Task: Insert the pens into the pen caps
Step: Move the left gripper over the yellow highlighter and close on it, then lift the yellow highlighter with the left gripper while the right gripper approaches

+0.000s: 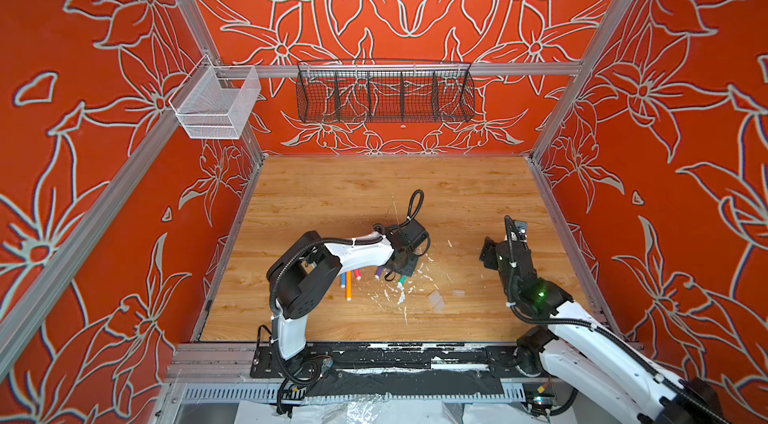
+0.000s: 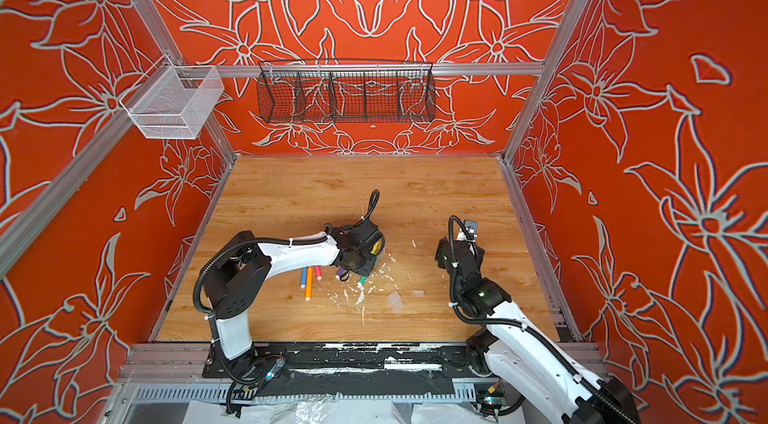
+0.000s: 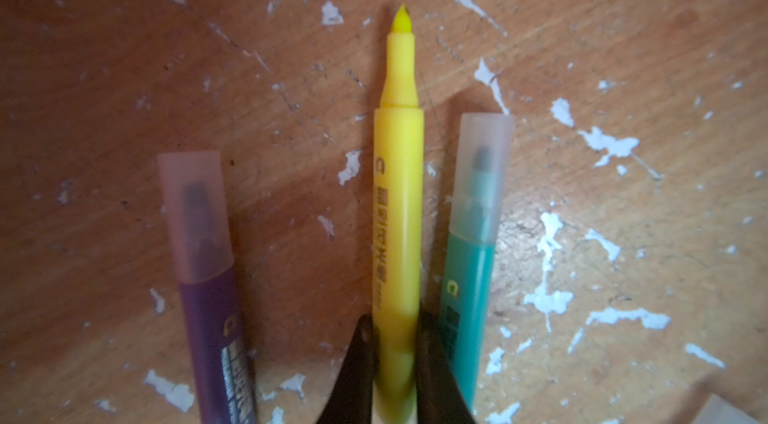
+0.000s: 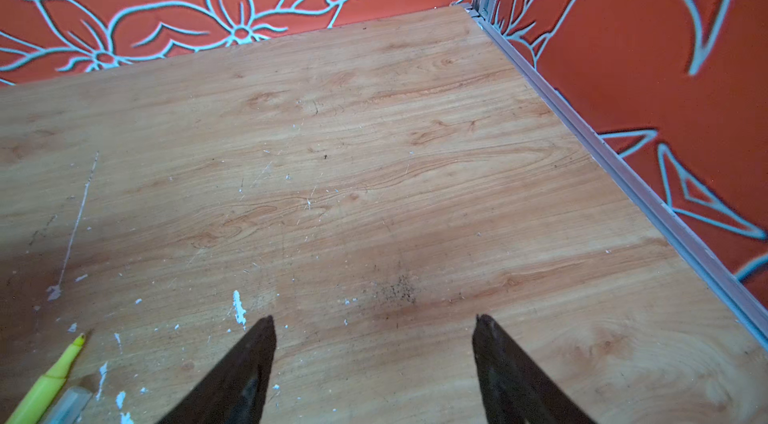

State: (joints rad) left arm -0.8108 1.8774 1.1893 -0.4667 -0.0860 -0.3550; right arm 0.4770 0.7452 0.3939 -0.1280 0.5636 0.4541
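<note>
My left gripper (image 3: pixel 397 322) is shut on the barrel of the yellow pen (image 3: pixel 398 193), whose bare tip (image 3: pixel 401 19) points away over the wood. On either side of it lie a purple pen (image 3: pixel 214 339) and a green pen (image 3: pixel 469 310), each with a clear cap (image 3: pixel 195 214) (image 3: pixel 482 177) on. Blue (image 1: pixel 343 280), orange (image 1: pixel 348 288) and pink (image 1: pixel 357 275) pens lie under the left arm. Two loose clear pen caps (image 1: pixel 436 300) (image 1: pixel 459 292) rest further right. My right gripper (image 4: pixel 374 318) hangs open over bare wood, holding nothing.
White paint flecks (image 1: pixel 401 297) dot the wooden table (image 1: pixel 457 193) around the pens. On the left rail hangs a white mesh basket (image 1: pixel 216 104), and on the back rail a black wire basket (image 1: pixel 384 92). Red patterned walls and aluminium rails close in the table.
</note>
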